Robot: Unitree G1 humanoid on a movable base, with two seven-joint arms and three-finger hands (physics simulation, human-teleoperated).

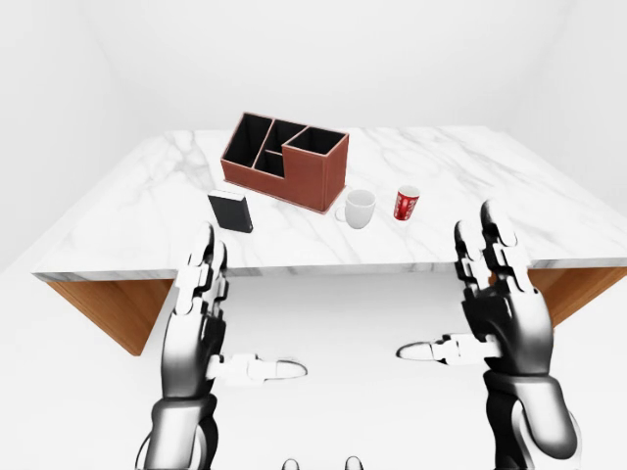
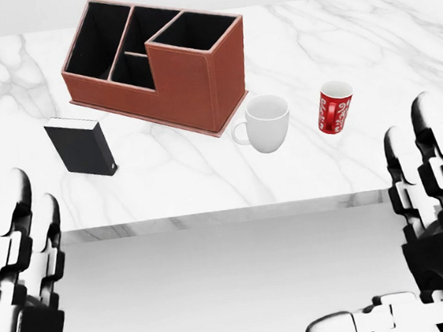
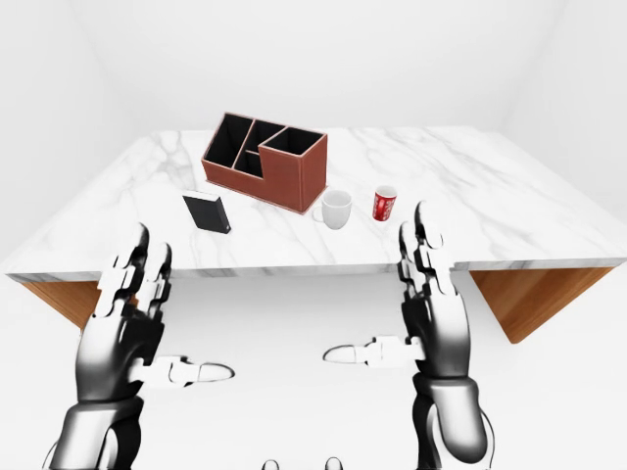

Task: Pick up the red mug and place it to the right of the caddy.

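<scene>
Standing on the bench (image 2: 401,60) well beyond the right hand's (image 2: 433,223) spread, empty fingers (image 2: 401,159), the red mug (image 2: 334,107) risks tipping if a reach clips the white mug (image 2: 265,123) beside it.

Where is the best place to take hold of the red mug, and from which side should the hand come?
Probably the cylindrical body of the red mug, approached by the right hand from the head view's right or bottom. It stands upright, that side looks free, and the white mug sits apart on its left. Its handle is not clearly visible.
</scene>
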